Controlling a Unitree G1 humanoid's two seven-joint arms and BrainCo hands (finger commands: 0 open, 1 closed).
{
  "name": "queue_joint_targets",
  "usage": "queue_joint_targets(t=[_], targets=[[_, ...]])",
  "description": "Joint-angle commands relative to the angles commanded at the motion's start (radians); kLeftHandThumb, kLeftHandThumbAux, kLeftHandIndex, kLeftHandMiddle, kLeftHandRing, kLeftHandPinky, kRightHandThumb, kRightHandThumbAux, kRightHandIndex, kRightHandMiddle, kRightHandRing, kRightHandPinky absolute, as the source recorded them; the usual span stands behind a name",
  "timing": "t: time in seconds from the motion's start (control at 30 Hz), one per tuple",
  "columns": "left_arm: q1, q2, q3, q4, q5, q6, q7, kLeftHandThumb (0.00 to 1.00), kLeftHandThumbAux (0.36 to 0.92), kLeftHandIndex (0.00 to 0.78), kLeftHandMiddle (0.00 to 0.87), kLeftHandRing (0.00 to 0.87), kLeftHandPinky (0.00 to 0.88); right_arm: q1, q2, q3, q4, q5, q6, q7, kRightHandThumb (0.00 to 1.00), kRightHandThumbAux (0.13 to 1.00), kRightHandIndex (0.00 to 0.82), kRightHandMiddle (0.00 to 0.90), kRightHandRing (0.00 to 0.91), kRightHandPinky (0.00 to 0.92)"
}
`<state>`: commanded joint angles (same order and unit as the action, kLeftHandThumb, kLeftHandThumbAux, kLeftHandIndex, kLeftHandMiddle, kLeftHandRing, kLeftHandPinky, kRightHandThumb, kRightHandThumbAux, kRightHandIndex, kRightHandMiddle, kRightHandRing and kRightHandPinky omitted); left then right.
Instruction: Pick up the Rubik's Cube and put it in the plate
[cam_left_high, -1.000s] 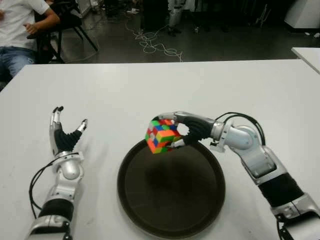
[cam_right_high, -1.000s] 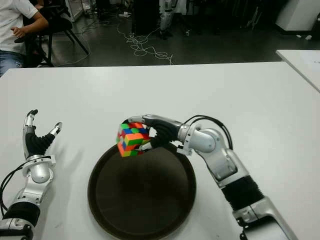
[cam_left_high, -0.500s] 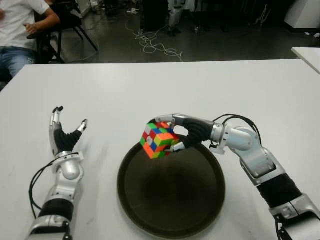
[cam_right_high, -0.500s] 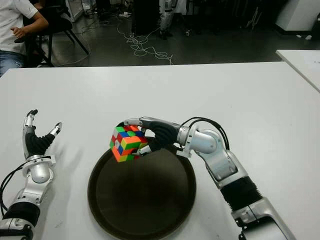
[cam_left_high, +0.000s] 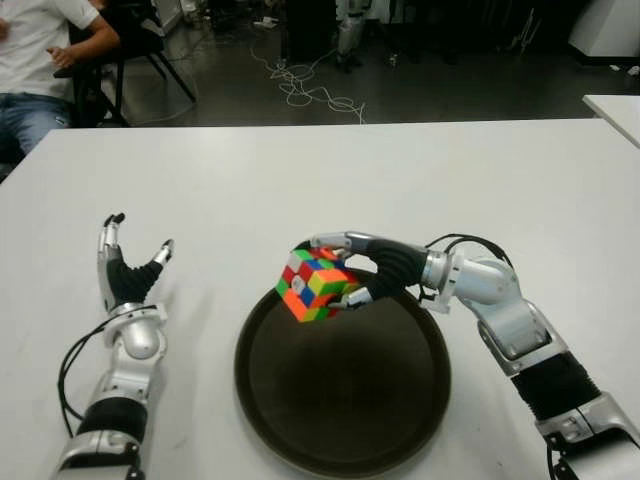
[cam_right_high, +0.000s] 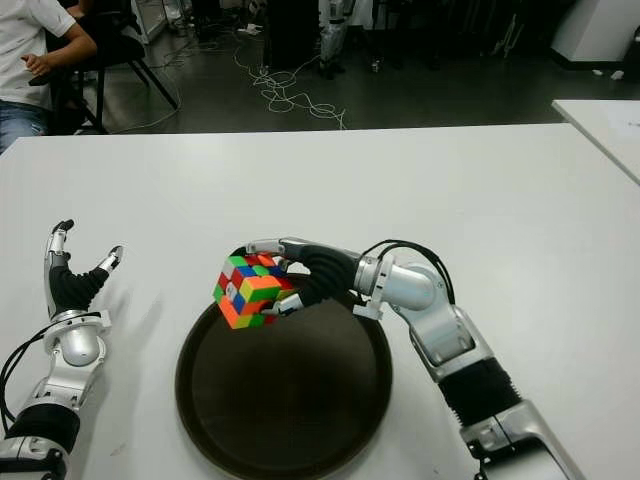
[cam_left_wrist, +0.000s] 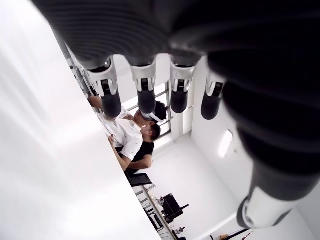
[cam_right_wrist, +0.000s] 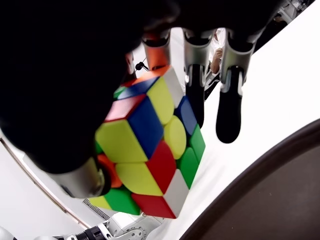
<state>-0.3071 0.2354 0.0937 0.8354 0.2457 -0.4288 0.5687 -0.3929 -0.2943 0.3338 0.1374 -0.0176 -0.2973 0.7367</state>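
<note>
My right hand (cam_left_high: 345, 270) is shut on the Rubik's Cube (cam_left_high: 311, 285), a scrambled cube of many colours, tilted and held in the air over the far left rim of the dark round plate (cam_left_high: 340, 390). The right wrist view shows the cube (cam_right_wrist: 150, 155) close up, pinched between thumb and fingers (cam_right_wrist: 195, 95), with the plate's rim (cam_right_wrist: 260, 200) below it. My left hand (cam_left_high: 125, 270) stands idle on the left side of the white table (cam_left_high: 300, 180), fingers spread upward, holding nothing.
The plate sits near the table's front edge, in the middle. A person (cam_left_high: 40, 60) sits on a chair beyond the table's far left corner. Cables (cam_left_high: 310, 90) lie on the dark floor behind. Another white table (cam_left_high: 615, 110) shows at the far right.
My right hand has carried the cube leftward and slightly down, from over the plate's far rim toward its left edge. The left hand has not moved.
</note>
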Motion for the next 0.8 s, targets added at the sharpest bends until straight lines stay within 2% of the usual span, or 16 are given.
queue_joint_targets(t=[0.53, 0.8], targets=[[0.004, 0.001, -0.003, -0.009, 0.007, 0.018, 0.003, 0.0, 0.721, 0.005, 0.003, 0.0, 0.002, 0.0, -0.026, 0.002, 0.002, -0.043, -0.021, -0.002, 0.682, 0.735, 0.436, 0.82, 0.835, 0.824], [0.003, 0.001, -0.001, -0.008, 0.003, 0.012, 0.0, 0.0, 0.722, 0.009, 0.009, 0.0, 0.005, 0.009, -0.035, -0.002, -0.016, -0.037, 0.019, 0.002, 0.682, 0.734, 0.436, 0.804, 0.817, 0.807]])
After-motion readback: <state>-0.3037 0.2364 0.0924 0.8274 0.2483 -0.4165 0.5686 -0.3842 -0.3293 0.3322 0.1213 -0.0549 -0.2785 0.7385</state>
